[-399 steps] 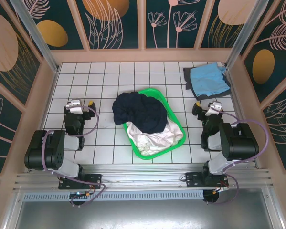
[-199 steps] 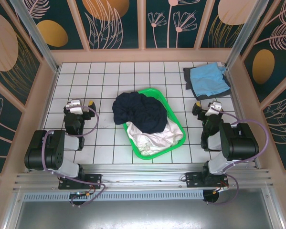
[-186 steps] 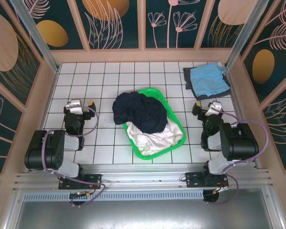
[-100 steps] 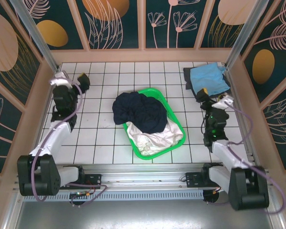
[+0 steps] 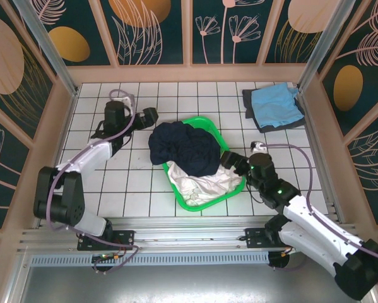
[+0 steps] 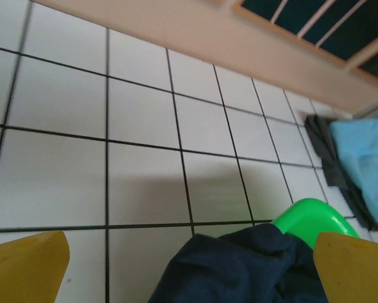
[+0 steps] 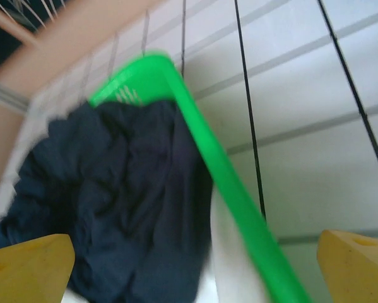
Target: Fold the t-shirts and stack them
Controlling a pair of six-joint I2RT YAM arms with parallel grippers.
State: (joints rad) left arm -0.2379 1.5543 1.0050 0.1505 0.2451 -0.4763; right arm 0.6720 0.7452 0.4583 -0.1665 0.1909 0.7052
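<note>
both arms have swung in from the table's sides. your left gripper (image 5: 151, 114) is now just left of the navy t-shirt (image 5: 185, 148), and your right gripper (image 5: 230, 159) is at the green basket (image 5: 204, 203) rim, both with jaws wide apart and empty. nothing is lifted, so the first pick looks about to start. the shirt lies bunched between the grippers, spilling over the basket's left rim, with no clear long axis or heading. the light blue t-shirt (image 5: 276, 104) lies well beyond the right gripper.
</note>
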